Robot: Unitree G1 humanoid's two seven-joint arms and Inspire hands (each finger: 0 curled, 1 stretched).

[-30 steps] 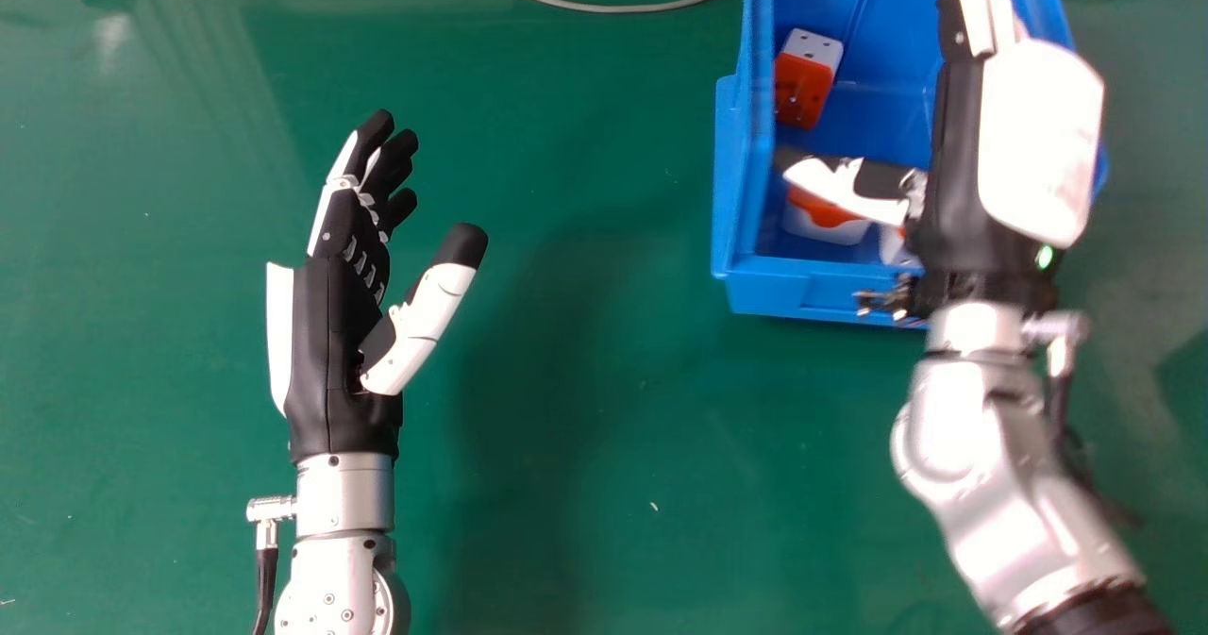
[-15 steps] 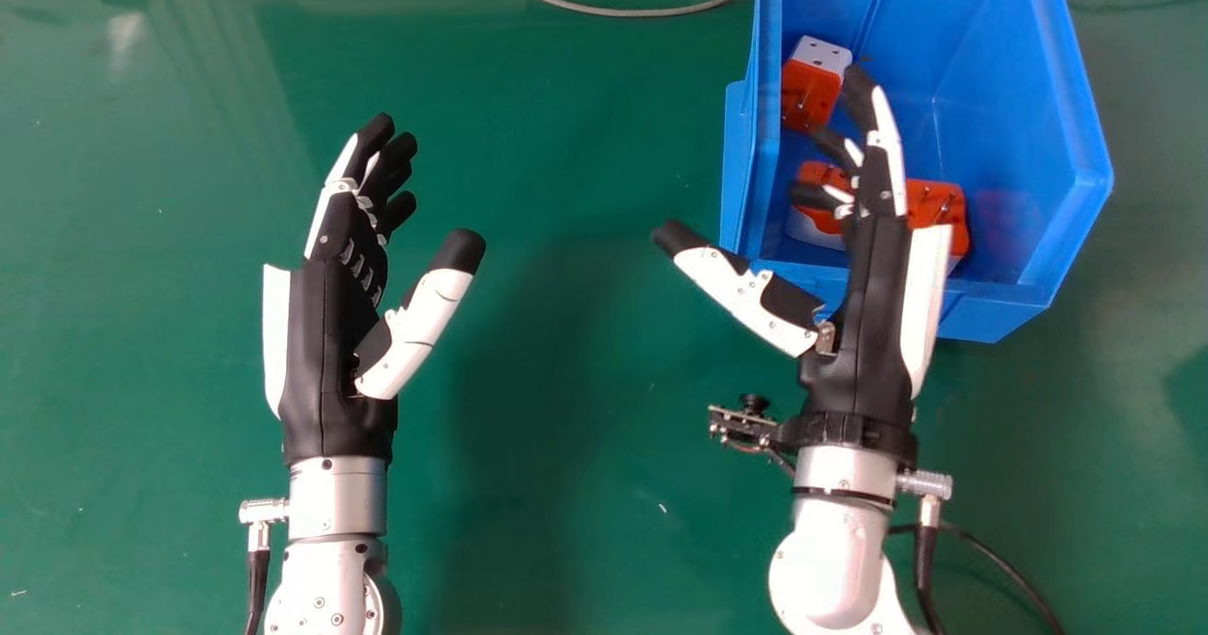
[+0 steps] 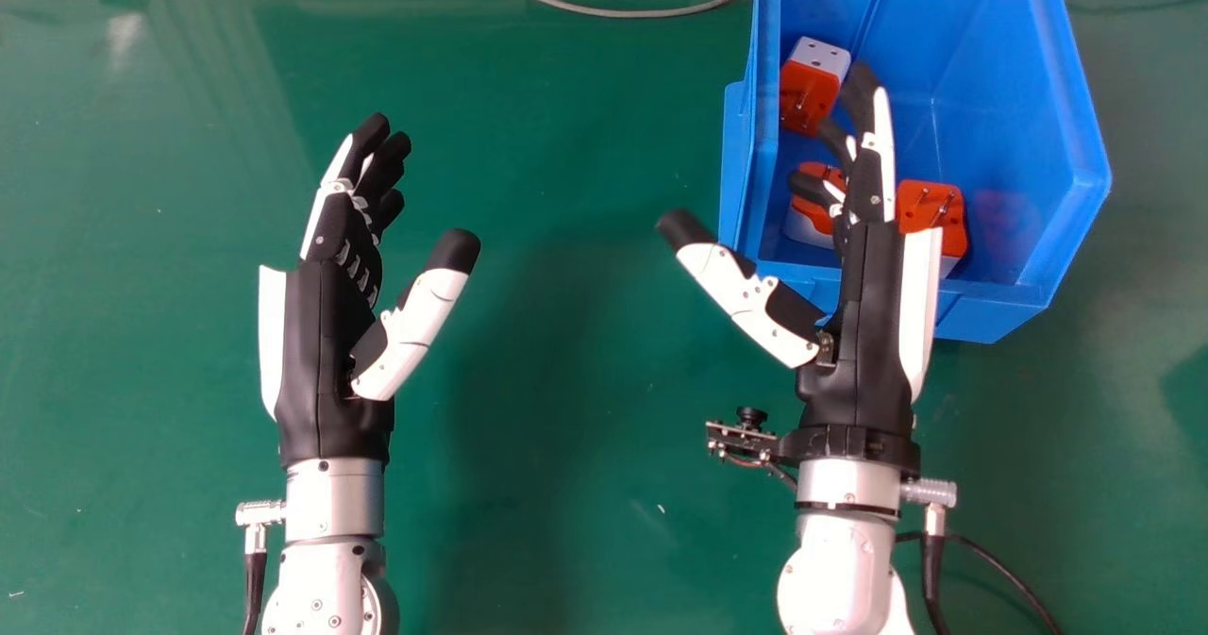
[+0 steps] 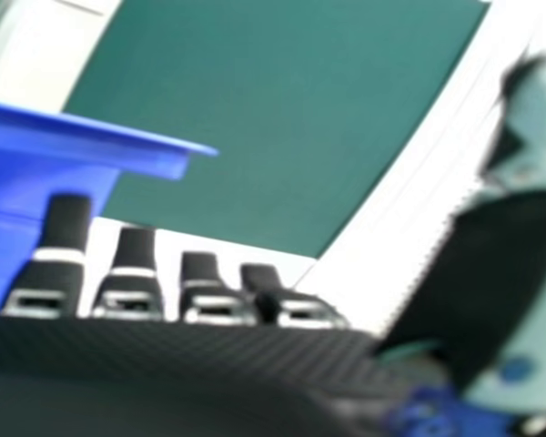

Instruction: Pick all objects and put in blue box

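Head view shows a smooth, glossy green table (image 3: 566,380) with blurred reflections across its surface. At its far right stands the blue box (image 3: 991,319), smooth and plastic-looking, with straight walls and a thick rim; the right hand view shows that rim as a flared lip. Over the box's near left part is the right hand (image 3: 859,333), its black palm shell smooth and its fingers lightly bent but well spread from the thumb, gripping nothing. The left hand (image 3: 326,361) is at the left above the table, fingers relaxed, thumb held wide, also with nothing in it. A thin grey cable (image 3: 613,13) curves along the far edge. Inside the box lie orange-and-white blocks with rounded corners: a far block (image 3: 807,92) by the left wall, pitted with small holes; a near block (image 3: 802,229), partly hidden by fingers; and a right block (image 3: 934,203) bearing slim metal pins.
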